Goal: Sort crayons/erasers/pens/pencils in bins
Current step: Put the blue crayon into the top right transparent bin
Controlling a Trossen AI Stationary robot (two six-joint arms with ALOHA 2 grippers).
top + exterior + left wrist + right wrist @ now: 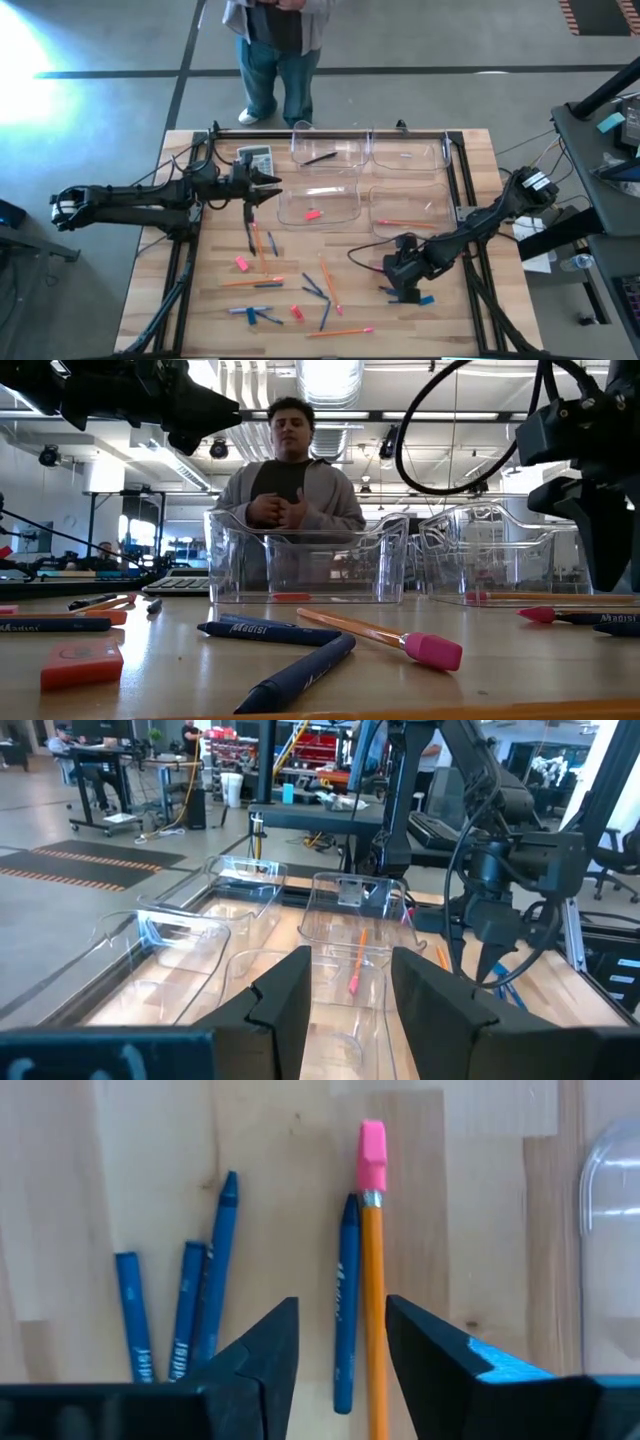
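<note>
My right gripper (pixel 340 1355) points down, open, over the table's near right part (pixel 404 284). A blue crayon (pixel 345 1320) and an orange pencil (pixel 373 1300) with a pink end lie side by side on the wood, in line with the gap between its fingers. My left gripper (pixel 350 990) is held level and open with nothing in it above the table's left part (pixel 266 186). It faces the four clear bins: far left (pixel 325 150) with a dark pen, far right (pixel 405 152), near left (pixel 318 205) with a pink eraser, near right (pixel 410 208) with pencils.
Loose pencils (pixel 330 280), blue crayons (pixel 265 317), pink erasers (pixel 241 263) and a dark pen (pixel 250 236) lie scattered over the near half of the table. A grey calculator (pixel 255 158) sits at the far left. A person (pixel 280 50) stands beyond the far edge.
</note>
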